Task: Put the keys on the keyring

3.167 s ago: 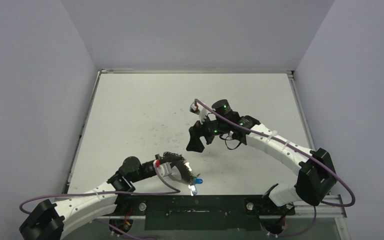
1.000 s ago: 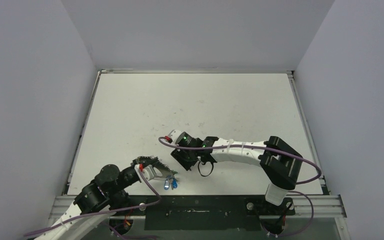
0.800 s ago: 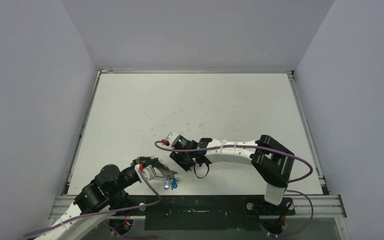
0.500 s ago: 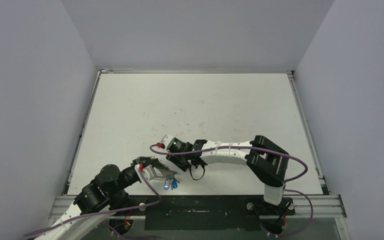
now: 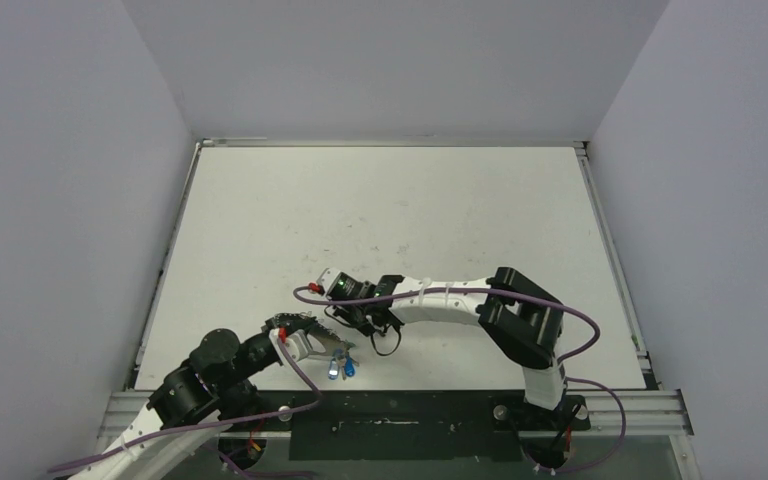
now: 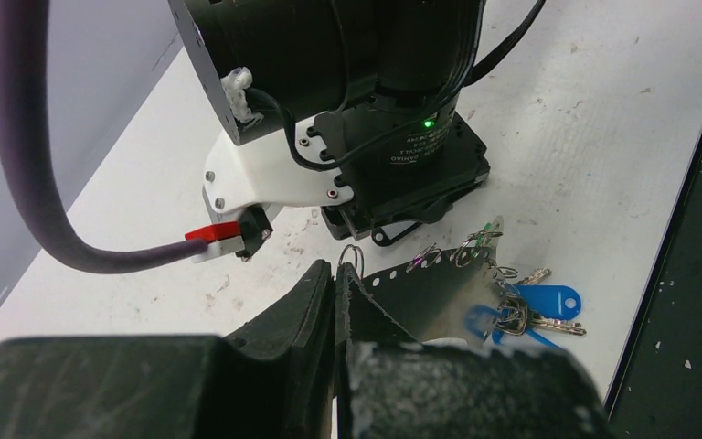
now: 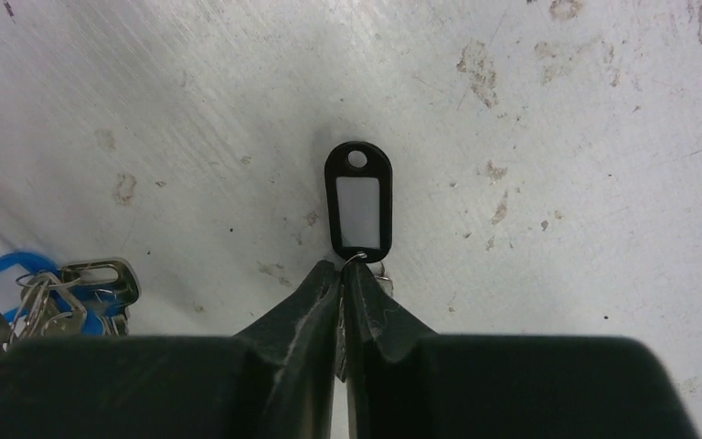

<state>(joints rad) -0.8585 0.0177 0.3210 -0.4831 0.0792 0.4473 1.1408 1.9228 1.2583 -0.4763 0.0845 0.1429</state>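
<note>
Left gripper [image 6: 336, 273]: jaws together. A thin wire loop of the keyring [image 6: 352, 249] stands up from between the fingertips. A silvery perforated strip [image 6: 430, 288] runs from the same fingertips towards the near table edge, with small split rings set along its far edge. Whether the strip and the wire loop are one part cannot be told.

Right gripper [image 7: 343, 270]: jaws together, clamped on the small ring of the black-tagged key [image 7: 358, 197]. The black tag, with its white label facing up, lies flat on the table [image 5: 380, 200] just beyond the fingertips. Its free eyelet points away from the gripper. A sliver of metal shows beside the right finger, mostly hidden.

Position of the remaining keys [image 6: 521, 315]: bunched with blue tags [image 6: 548, 300], hanging in the air from the end of the perforated strip, close to the dark front rail. In the right wrist view the same bunch hangs to the left of the gripper, apart from the black tag.

Arm layout, top view: the right arm reaches across to the left, low over the table. Its wrist is just beyond the left gripper, and both sit near the front edge
</note>
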